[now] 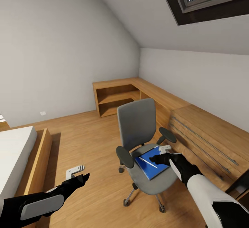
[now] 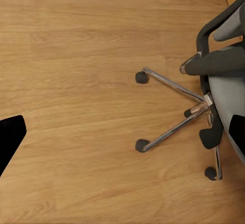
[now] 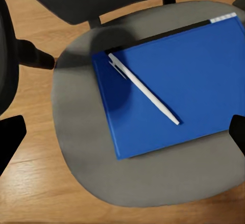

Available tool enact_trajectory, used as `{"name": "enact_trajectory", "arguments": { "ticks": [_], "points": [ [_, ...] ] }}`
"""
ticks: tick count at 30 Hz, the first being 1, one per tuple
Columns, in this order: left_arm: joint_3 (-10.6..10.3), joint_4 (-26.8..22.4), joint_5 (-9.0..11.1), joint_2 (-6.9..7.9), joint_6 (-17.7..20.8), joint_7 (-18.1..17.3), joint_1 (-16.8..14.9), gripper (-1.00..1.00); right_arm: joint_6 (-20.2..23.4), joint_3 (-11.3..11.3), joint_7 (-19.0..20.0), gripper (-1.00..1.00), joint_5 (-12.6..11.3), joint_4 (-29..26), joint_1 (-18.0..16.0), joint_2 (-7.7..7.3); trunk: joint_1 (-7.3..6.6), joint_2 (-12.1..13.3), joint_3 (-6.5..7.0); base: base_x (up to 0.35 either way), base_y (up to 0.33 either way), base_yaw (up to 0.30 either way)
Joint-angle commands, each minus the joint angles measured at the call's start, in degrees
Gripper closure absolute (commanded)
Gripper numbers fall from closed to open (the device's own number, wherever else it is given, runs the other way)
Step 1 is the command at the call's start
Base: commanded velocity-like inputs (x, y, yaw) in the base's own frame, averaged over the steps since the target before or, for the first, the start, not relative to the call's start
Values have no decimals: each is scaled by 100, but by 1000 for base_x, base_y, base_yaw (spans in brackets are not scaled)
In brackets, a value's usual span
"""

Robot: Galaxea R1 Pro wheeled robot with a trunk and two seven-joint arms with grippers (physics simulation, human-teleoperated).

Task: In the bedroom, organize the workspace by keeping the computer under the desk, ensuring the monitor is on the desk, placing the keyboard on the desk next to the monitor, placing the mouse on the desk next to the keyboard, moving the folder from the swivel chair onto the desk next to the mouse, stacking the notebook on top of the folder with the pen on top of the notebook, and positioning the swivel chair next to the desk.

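Observation:
The grey swivel chair (image 1: 136, 124) stands mid-floor on its chrome base (image 2: 173, 104). A bright blue folder (image 1: 154, 164) (image 3: 178, 86) lies flat on its seat. On the folder, slanted, rests a white pen (image 1: 148, 162) (image 3: 145, 91). My right gripper (image 1: 161, 153) (image 3: 122, 137) hovers open just above the folder's near part, touching nothing. Over bare floor to the chair's left, my left gripper (image 1: 79, 174) (image 2: 122, 137) is open and holds nothing. The monitor, keyboard, mouse, computer and notebook are out of view.
A low bed (image 1: 17, 152) with a white mattress lies at the left. Light wood cabinets (image 1: 207, 134) with long metal handles run along the right wall, close behind the chair. An open wood shelf unit (image 1: 114, 100) fills the far corner. Open floor (image 1: 86, 134) lies between bed and chair.

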Motion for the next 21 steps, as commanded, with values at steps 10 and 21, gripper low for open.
{"name": "enact_trajectory", "arguments": {
  "ticks": [10,21],
  "points": [
    [-24,-18,39,2,-38,9,-13,-100,4,27,73,-100,67,-16,-2,-88,1,-5,-7,0,0,0],
    [-31,-18,51,1,-38,4,-13,-100,4,48,83,-100,439,-5,-2,-109,1,-5,-7,62,0,0]
  ]
}}
